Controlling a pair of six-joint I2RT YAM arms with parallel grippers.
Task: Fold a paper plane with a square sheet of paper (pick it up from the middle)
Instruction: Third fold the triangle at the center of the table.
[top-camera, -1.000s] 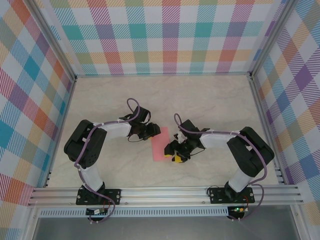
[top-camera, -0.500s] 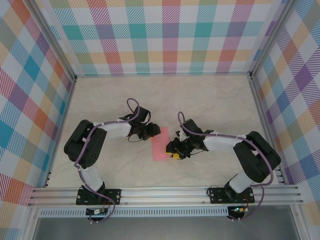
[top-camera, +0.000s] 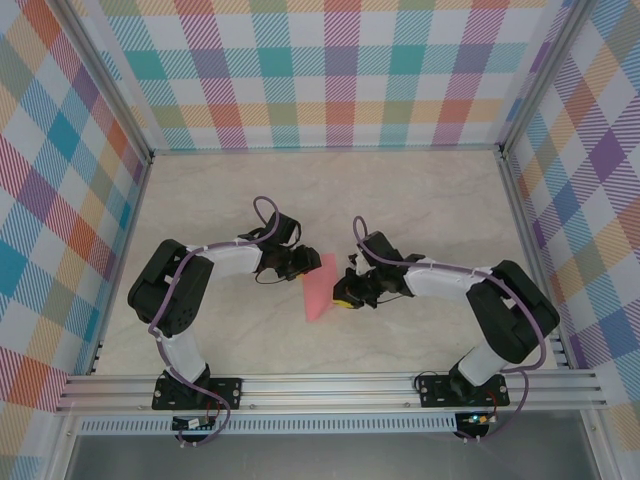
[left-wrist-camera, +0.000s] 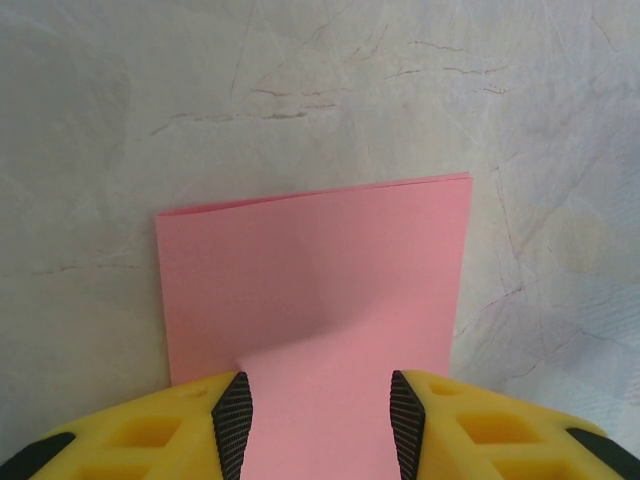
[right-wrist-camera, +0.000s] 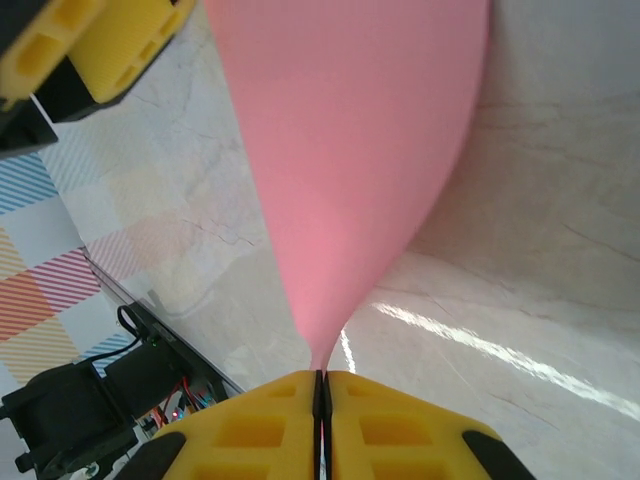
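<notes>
Plenty of bare pale marbled tabletop (top-camera: 330, 190) beyond the arms, easy passage there. Mid-table's tight: left gripper (top-camera: 305, 262) and right gripper (top-camera: 345, 298) crowd the thin salmon-pink folded paper sheet (top-camera: 320, 290). Colourful plaid walls (top-camera: 330, 70) box in three sides.

Marble-look counter (top-camera: 420, 190) here, pale cream with faint grey veining, and up close in the left wrist view those veins run like thin dark cracks across the surface. Three walls box it in: back wall (top-camera: 330, 70), left wall (top-camera: 60, 200), right wall (top-camera: 590, 180), all in the same bright plaid of teal, orange, pink, purple and yellow. Slim metal posts (top-camera: 105, 80) run up the back corners. Along the near edge, a ribbed aluminium rail (top-camera: 330, 388) spans the full width, with a grey floor strip (top-camera: 330, 460) below it. Light is even and soft, and a bright streak of glare (right-wrist-camera: 470, 345) shines off the counter in the right wrist view.
</notes>
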